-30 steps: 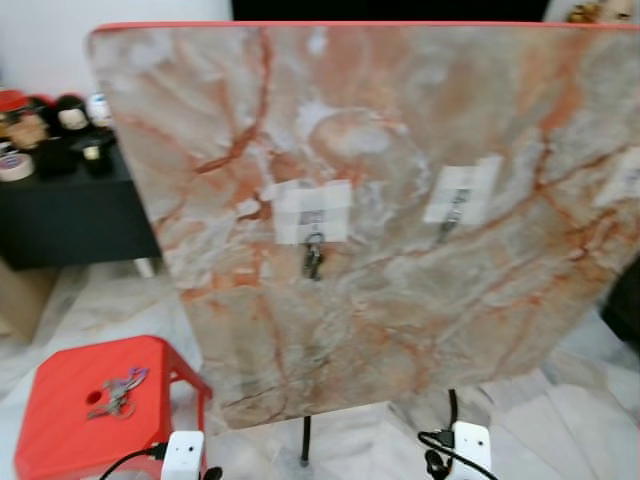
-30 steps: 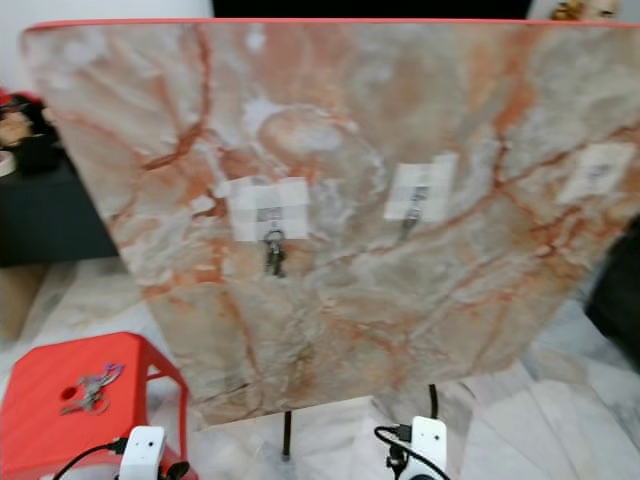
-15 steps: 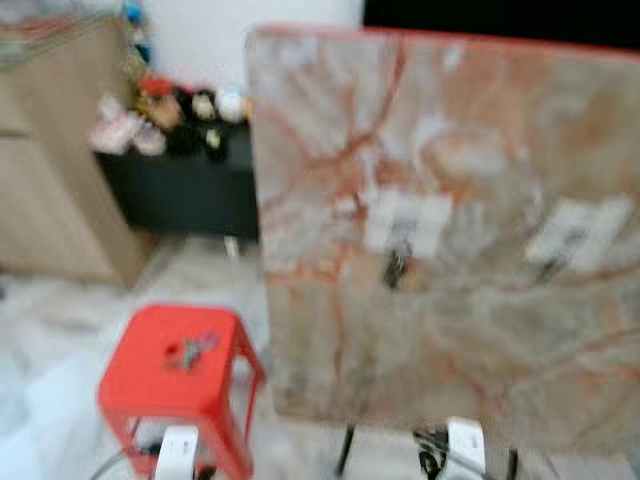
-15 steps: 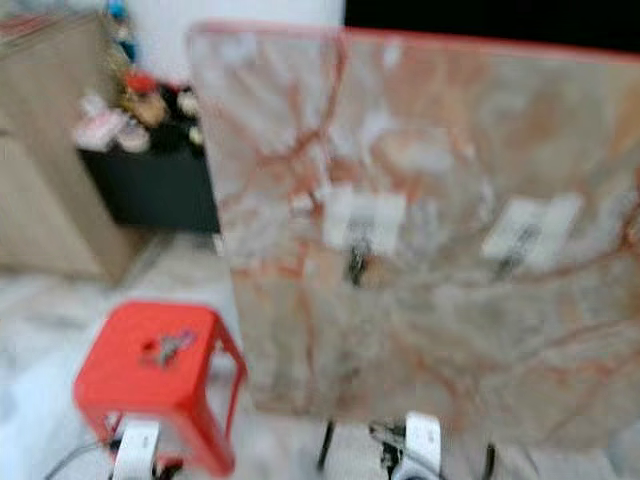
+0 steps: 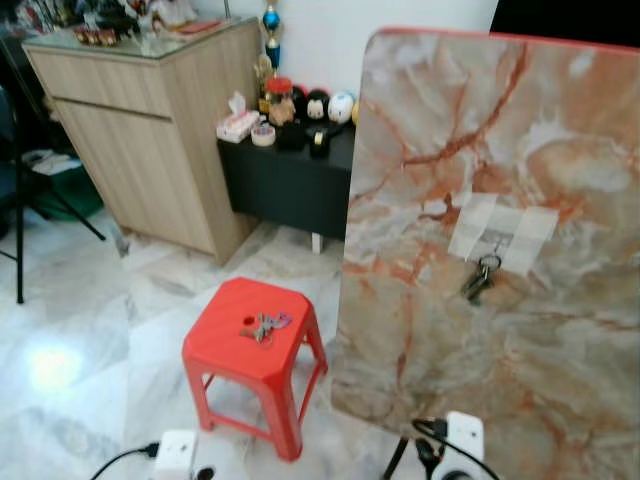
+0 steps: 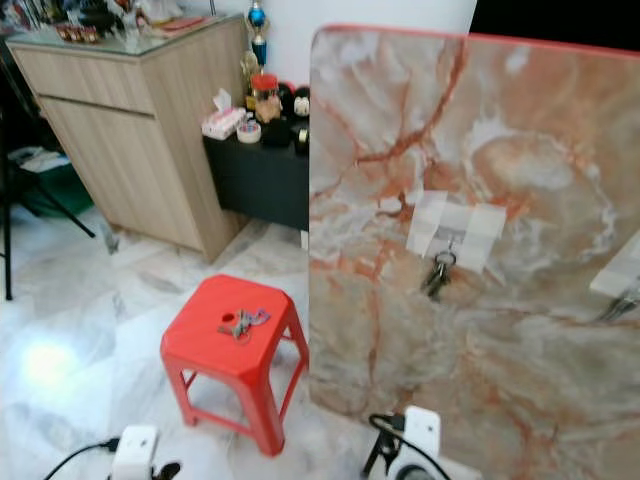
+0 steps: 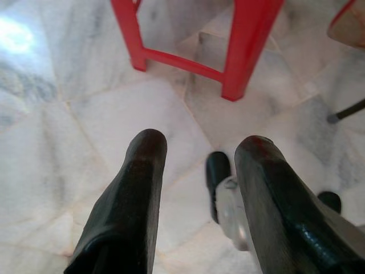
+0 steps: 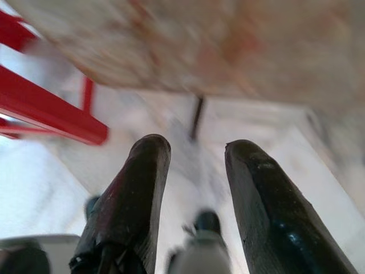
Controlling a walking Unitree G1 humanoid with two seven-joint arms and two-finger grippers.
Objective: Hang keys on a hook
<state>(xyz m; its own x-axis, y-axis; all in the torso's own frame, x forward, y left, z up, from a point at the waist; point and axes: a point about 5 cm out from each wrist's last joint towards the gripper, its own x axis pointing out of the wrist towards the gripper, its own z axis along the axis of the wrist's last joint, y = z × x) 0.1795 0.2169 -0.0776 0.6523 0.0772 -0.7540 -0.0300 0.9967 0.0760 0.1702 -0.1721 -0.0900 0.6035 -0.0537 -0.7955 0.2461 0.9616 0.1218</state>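
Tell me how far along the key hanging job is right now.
Done: two sets of keys already hang from taped hooks on the marble board. In hand: nothing; the left gripper and right gripper are open and empty above the floor. Left: the key bunch on the red stool still needs picking up and hanging.

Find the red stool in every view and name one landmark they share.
Left eye view: red stool, lower centre-left, on the floor.
Right eye view: lower left of centre.
Left wrist view: its legs ahead.
Right wrist view: its red rails.
Landmark: marble board beside it.
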